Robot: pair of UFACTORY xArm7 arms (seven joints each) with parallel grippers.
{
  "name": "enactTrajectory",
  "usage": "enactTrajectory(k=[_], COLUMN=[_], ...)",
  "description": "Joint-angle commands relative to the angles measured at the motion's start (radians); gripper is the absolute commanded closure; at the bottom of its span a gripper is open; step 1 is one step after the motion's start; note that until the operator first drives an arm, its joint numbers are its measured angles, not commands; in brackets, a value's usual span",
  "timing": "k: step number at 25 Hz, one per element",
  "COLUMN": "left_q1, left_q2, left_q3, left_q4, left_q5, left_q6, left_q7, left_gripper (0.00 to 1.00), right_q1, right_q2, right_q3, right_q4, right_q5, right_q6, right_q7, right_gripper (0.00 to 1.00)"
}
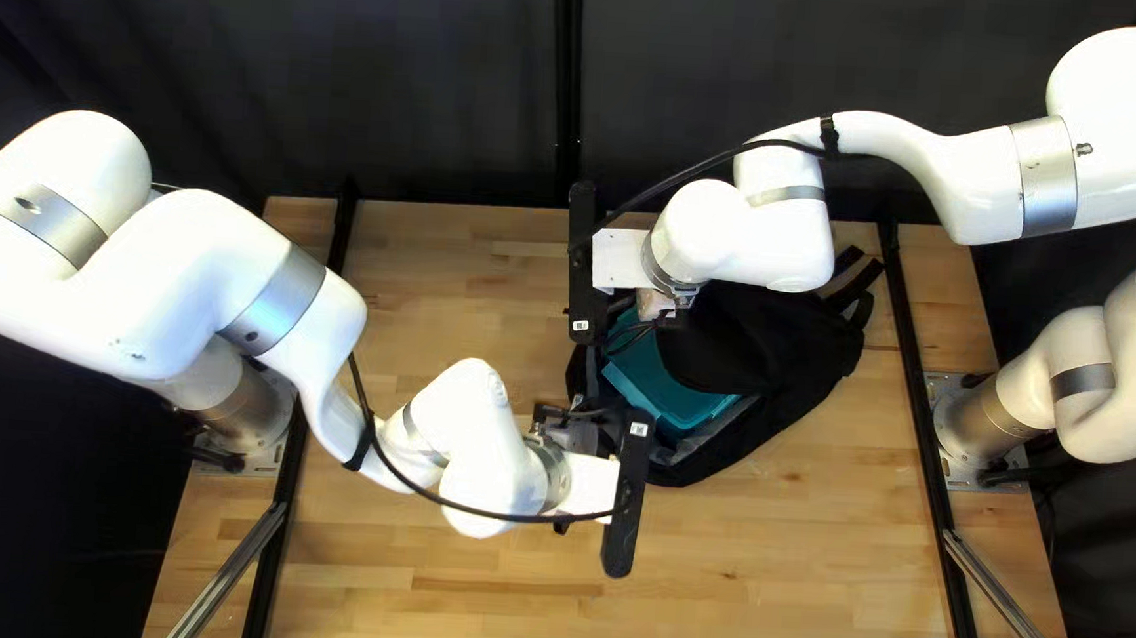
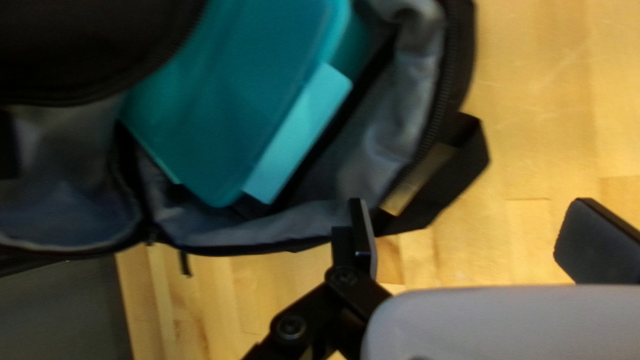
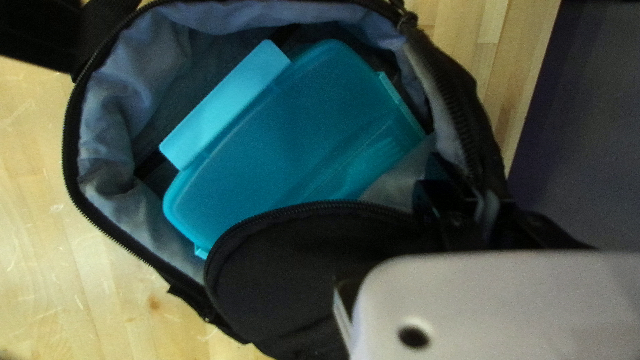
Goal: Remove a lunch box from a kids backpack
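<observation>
"Gaping wide beside the black cloth backpack (image 1: 793, 399), is the left gripper (image 1: 567, 474) empty?"
"Yes. How the right gripper (image 1: 661, 309) stands, I can't tell."
"And the teal plastic lunch box (image 1: 669, 385)?"
"Inside the backpack."

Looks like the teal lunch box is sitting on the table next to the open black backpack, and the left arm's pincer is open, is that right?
Not quite: the right wrist view shows the teal lunch box inside the open black backpack, not next to it. The left arm's pincer is open.
</observation>
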Motion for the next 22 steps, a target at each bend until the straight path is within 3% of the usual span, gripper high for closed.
enactTrajectory(k=[1, 13, 22], left_q1=[0.007, 0.016, 0.014], left_q2=[0.037, 0.1, 0.19], left_q3=[0.012, 0.007, 0.027], left_q4=[0.04, 0.08, 0.063], left_q5=[0.014, -0.034, 0.019], left_q6=[0.007, 0.012, -0.089], left_q7=[0.009, 0.059, -0.023], left_gripper=[0.0, 0.0, 0.0], right_q1=[0.0, -0.002, -0.004], right_q2=[0.002, 0.01, -0.005], right_q3=[0.0, -0.001, -0.003], right_q4=[0.0, -0.001, -0.008], right_q5=[0.001, 0.003, -0.001], right_q6=[-0.002, -0.014, -0.012], right_q7=[-0.001, -0.004, -0.007], right_gripper=[1.0, 1.0, 1.0])
